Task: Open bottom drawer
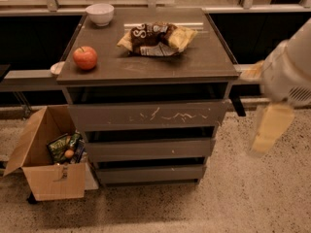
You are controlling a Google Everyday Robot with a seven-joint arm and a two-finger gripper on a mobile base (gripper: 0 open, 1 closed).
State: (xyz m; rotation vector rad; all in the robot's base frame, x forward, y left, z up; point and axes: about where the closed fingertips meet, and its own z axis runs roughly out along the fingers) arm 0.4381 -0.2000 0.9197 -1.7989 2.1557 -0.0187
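The bottom drawer (pixel 150 174) is the lowest of three grey-brown fronts on a small cabinet, slim and plain, and it looks closed. Above it are the middle front (pixel 150 149) and the tall top front (pixel 148 115) with white scratch marks. My gripper (pixel 269 130) is a blurred cream shape hanging from the white arm (pixel 291 67) at the right. It is off the cabinet's right side, about level with the upper two drawers, and touches nothing.
On the cabinet top (pixel 209 57) lie a red apple (pixel 85 57), a white bowl (pixel 100 13) and a snack bag (pixel 155 37). An open cardboard box (pixel 48 174) holding snacks stands on the floor at the left. A ledge runs behind the cabinet.
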